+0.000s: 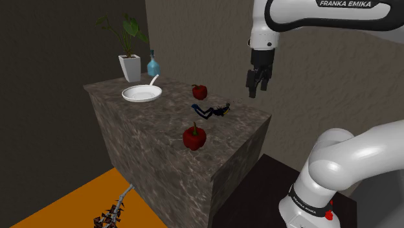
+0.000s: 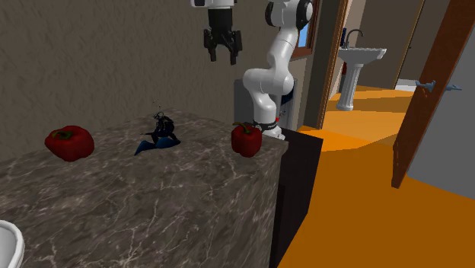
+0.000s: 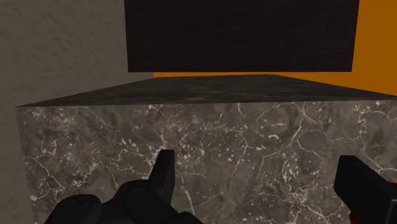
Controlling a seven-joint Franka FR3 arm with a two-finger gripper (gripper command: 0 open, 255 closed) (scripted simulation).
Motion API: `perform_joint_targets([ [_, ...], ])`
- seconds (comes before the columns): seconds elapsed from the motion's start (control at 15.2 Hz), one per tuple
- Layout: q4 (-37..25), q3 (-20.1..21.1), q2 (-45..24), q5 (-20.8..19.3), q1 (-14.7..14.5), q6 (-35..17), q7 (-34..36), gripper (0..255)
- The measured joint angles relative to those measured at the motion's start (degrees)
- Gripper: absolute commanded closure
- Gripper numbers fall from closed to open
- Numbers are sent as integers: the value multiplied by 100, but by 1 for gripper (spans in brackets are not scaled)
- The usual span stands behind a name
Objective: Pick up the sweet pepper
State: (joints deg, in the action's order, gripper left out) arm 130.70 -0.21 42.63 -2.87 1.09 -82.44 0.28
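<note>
A small dark blue thing (image 1: 211, 111) is lying on the marble counter (image 1: 167, 111), and it is too tangled to tell what it is. The white bowl (image 2: 6, 242) is getting cut off at the second exterior view's corner. In the wrist view the black fingers (image 3: 163, 177) are standing wide apart, holding nothing. The gripper (image 1: 258, 89) is hanging high above the counter's end nearest the stand. Two peppers are sitting there, both shiny red with short stems: the front sweet pepper (image 1: 194, 138) by the counter's edge, the back sweet pepper (image 1: 199, 91) nearer the wall
</note>
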Motion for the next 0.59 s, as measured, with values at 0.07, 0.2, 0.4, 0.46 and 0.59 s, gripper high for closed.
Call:
perform_joint_targets([
  [0.07, 0, 0, 0, 0, 0, 0, 0, 0],
  [0.2, 201, 75, 54, 83, -34, -263, 106, 0],
  [0.4, 599, 346, 127, 331, -150, -874, 432, 0],
  [0.46, 774, 435, 153, 407, -189, -1132, 536, 0],
  [0.59, 1036, 620, 190, 556, -270, -1579, 740, 0],
])
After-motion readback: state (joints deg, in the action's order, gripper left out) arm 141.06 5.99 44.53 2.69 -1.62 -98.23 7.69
